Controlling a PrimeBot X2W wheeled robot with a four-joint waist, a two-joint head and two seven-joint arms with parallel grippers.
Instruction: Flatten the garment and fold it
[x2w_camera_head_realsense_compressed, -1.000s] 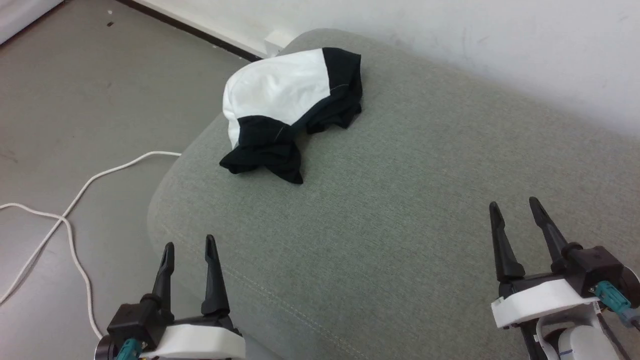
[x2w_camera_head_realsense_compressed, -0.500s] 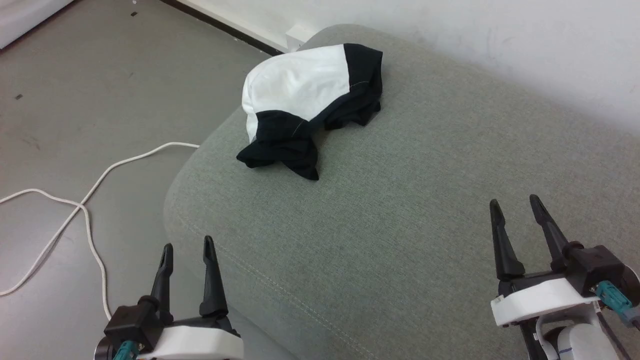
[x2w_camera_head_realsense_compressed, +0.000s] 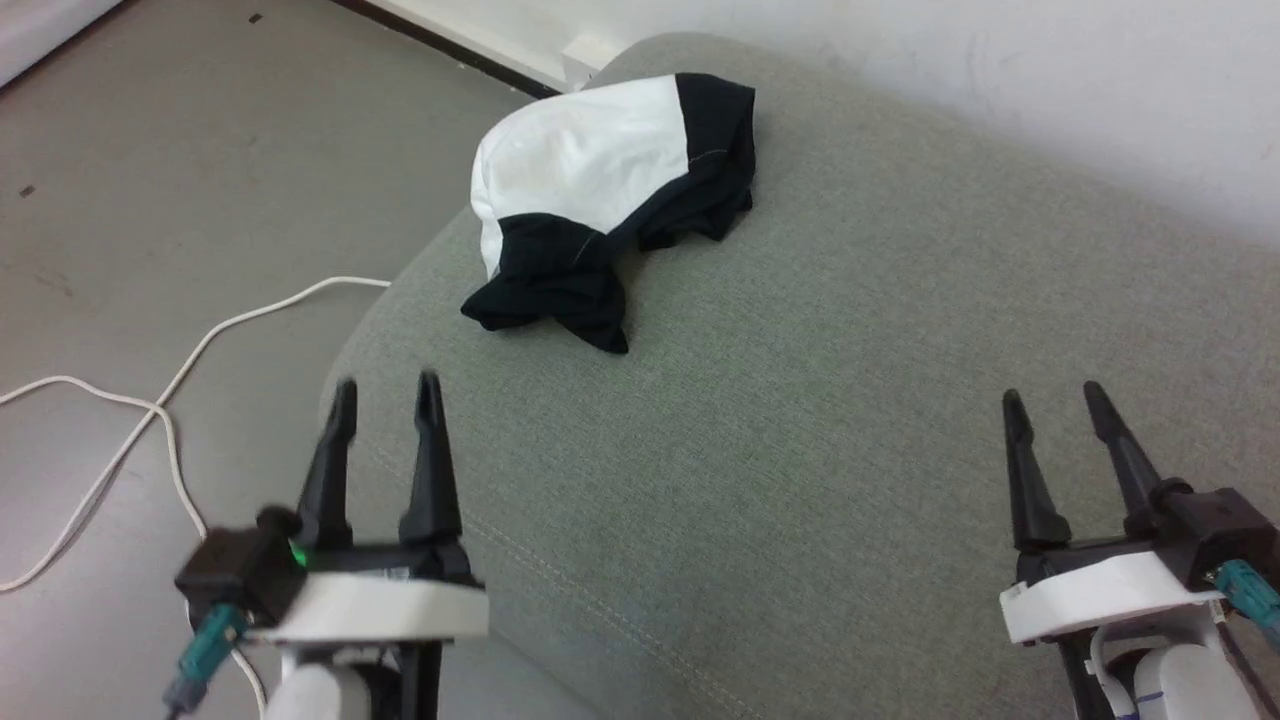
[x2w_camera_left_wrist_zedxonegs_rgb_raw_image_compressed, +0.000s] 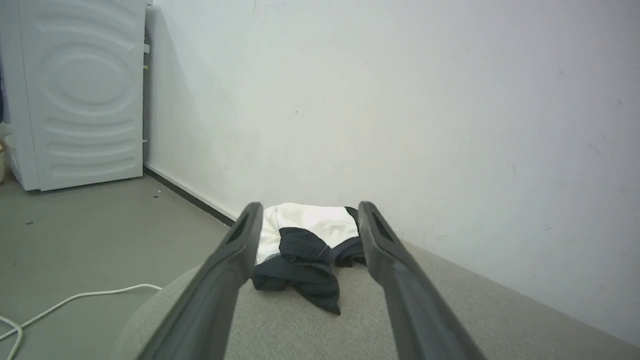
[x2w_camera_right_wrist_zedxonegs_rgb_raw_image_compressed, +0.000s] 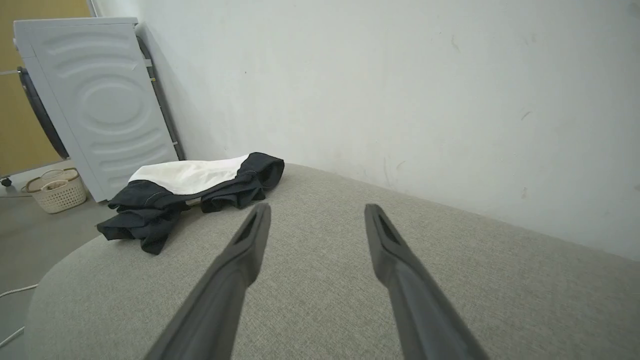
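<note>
Head view: garment (x2w_camera_head_realsense_compressed: 590, 170) bunched at cushion (x2w_camera_head_realsense_compressed: 800, 400) far edge; left jaws, right jaws spread.

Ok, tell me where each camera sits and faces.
Head view: from the head, down onto the garment on the grey cushion; left gripper, right gripper below, open.
Left wrist view: along its own fingers, straight at the garment.
Right wrist view: along its own fingers, across the cushion; garment left.
Both wrist views share the white appliance.
</note>
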